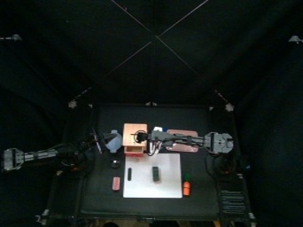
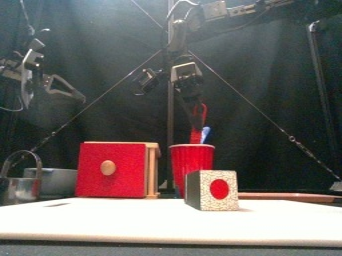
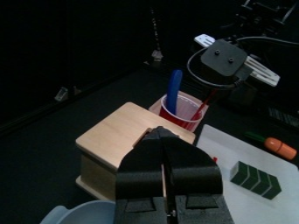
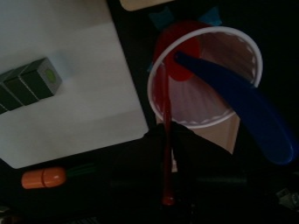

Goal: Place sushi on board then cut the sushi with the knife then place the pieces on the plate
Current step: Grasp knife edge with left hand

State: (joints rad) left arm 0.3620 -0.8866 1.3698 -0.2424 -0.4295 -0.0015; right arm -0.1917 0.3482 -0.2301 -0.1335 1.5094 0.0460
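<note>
Right wrist view | right hand (image 4: 170, 162) grips red knife (image 4: 173, 101) at cup (image 4: 219, 48), since sushi (image 4: 26, 85) waits on board (image 4: 70, 109) | left hand (image 3: 166, 144) closed.

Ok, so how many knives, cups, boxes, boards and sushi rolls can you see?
Knives: 2, a blue knife and a red knife
Cups: 1, the red cup
Boxes: 1, the wooden box
Boards: 1, the white board
Sushi rolls: 1, the sushi roll
Total: 6
</note>
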